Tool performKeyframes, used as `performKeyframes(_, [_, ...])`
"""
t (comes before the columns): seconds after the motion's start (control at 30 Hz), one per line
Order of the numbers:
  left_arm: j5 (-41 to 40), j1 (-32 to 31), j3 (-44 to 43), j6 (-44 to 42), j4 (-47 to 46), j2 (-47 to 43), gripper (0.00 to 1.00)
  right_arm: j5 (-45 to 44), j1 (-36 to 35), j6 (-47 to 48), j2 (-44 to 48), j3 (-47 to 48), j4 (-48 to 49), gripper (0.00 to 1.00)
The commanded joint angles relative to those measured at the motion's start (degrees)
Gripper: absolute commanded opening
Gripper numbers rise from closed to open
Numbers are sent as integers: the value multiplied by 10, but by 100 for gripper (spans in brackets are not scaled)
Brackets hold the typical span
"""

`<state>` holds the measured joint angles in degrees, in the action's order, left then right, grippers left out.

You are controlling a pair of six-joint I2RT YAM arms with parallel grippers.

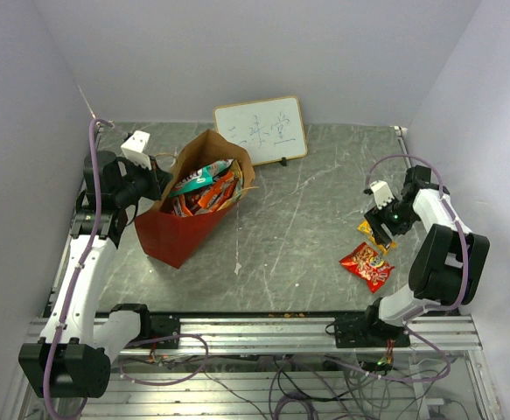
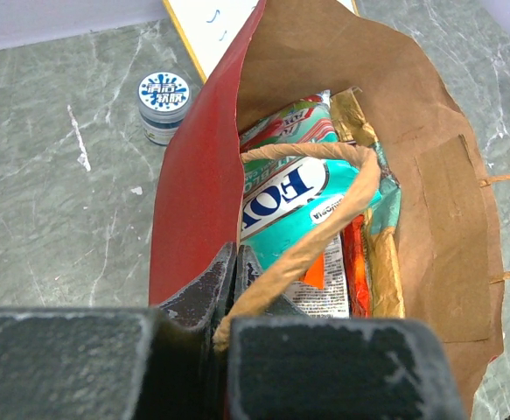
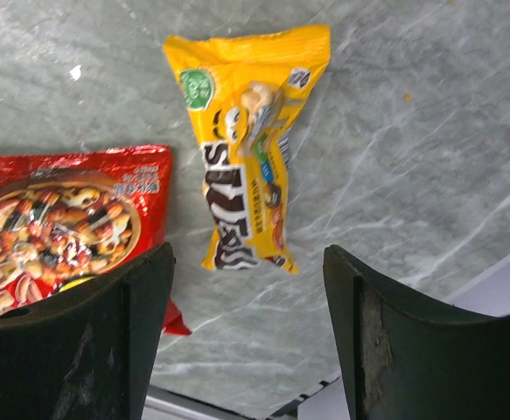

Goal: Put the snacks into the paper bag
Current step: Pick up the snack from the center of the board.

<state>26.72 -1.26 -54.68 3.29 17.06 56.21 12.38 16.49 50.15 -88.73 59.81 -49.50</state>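
Where the left side of the table (image 1: pixel 307 227) meets the left arm, the paper bag (image 1: pixel 180 236) stands leaning, red on the outside and brown kraft within, its mouth gaping upward. The left wrist view shows its creased brown inner wall (image 2: pixel 429 175), its red outer wall and one twisted paper handle (image 2: pixel 324 236) looping across the opening. The left gripper (image 2: pixel 228 289) is clenched on the bag's near rim, right where that handle is rooted, with the red wall pinched between its dark fingers (image 2: pixel 198 302).

Inside the bag lies a crowd of shiny snacks (image 1: pixel 204 188): a teal and white packet (image 2: pixel 298 201) on top, with orange and red foil edges beneath and beside it. How many packets are in there cannot be told, since they overlap.

Two packets lie flat on the stone near the right arm. One is a yellow packet (image 3: pixel 250 149) with brown lettering and candy pictures, crimped at both ends. The other is a red packet (image 3: pixel 62 219) printed with a bowl of mixed nuts. They lie just beside each other without touching. The right gripper (image 3: pixel 246 254) hovers over them with its fingers (image 3: pixel 132 332) spread wide and grasping nothing.

At the far edge one whiteboard (image 1: pixel 261 130) stands propped, and one small round tin (image 2: pixel 164 105) with a blue and white lid sits behind the bag.
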Motion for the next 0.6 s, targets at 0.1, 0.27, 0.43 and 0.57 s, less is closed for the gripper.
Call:
performKeyframes(0.1, [25,4,-7,-3,-14,-3,7,-2,3,7,-51,3,55,64])
performKeyframes(0.27, [23,4,-5,-3,-16,-2,7,11,3,8,-73,0,58,51])
performKeyframes(0.43, [23,4,-6,-3,-16,-1,7,33,3,9,-80,9,42,32])
performKeyframes(0.57, [23,4,-5,-2,-16,-1,7,51,3,11,-76,24,18,20])
